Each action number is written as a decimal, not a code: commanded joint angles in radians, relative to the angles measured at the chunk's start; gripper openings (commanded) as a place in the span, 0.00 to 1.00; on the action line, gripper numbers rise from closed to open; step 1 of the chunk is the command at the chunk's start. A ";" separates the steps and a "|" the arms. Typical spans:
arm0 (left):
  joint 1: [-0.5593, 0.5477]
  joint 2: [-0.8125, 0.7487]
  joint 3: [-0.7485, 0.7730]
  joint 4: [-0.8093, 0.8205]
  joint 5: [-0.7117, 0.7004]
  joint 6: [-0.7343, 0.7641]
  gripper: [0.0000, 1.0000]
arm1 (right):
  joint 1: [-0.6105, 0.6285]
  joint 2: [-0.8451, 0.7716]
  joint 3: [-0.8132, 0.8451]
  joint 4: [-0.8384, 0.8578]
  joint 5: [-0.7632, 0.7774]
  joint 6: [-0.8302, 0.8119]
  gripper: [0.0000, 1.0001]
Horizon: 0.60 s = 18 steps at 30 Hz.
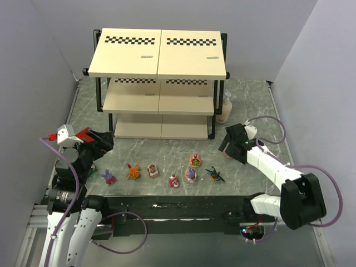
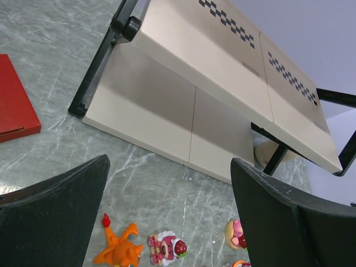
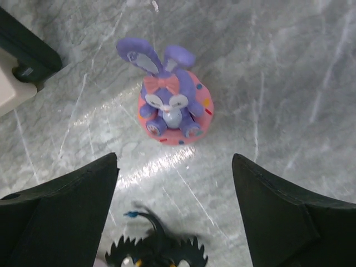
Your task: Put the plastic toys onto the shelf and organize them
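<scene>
The shelf (image 1: 158, 55) stands at the back of the table, and its lower boards (image 2: 167, 119) show in the left wrist view. The plastic toys stand in a row near the front: a purple bunny (image 1: 107, 177), the orange spiky creature (image 1: 133, 171), red-pink figures (image 1: 153, 170) (image 1: 173, 179) (image 1: 195, 160), another bunny (image 1: 191, 173) and the dark winged one (image 1: 214, 174). My left gripper (image 1: 103, 142) (image 2: 171, 161) is open, held high to the left of the orange creature (image 2: 119, 250) and a red-pink figure (image 2: 166, 247). My right gripper (image 1: 231, 146) (image 3: 175, 158) is open and empty, with a bunny just ahead of its fingers and the dark winged toy (image 3: 158, 250) off to the front left.
A cream pump bottle (image 1: 225, 108) stands by the shelf's right legs. A red block (image 2: 14, 100) lies on the table left of the shelf. Grey walls close in the table on the left, back and right.
</scene>
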 commanded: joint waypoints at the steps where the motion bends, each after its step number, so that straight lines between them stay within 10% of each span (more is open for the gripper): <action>1: -0.004 0.005 -0.001 0.022 -0.005 0.007 0.96 | 0.005 0.080 0.047 0.086 0.030 0.019 0.88; 9: -0.007 0.009 -0.006 0.024 0.000 0.012 0.96 | 0.005 0.241 0.096 0.059 0.065 0.051 0.99; 18: -0.009 0.014 -0.009 0.026 -0.002 0.013 0.96 | 0.003 0.289 0.105 0.066 0.084 0.072 0.87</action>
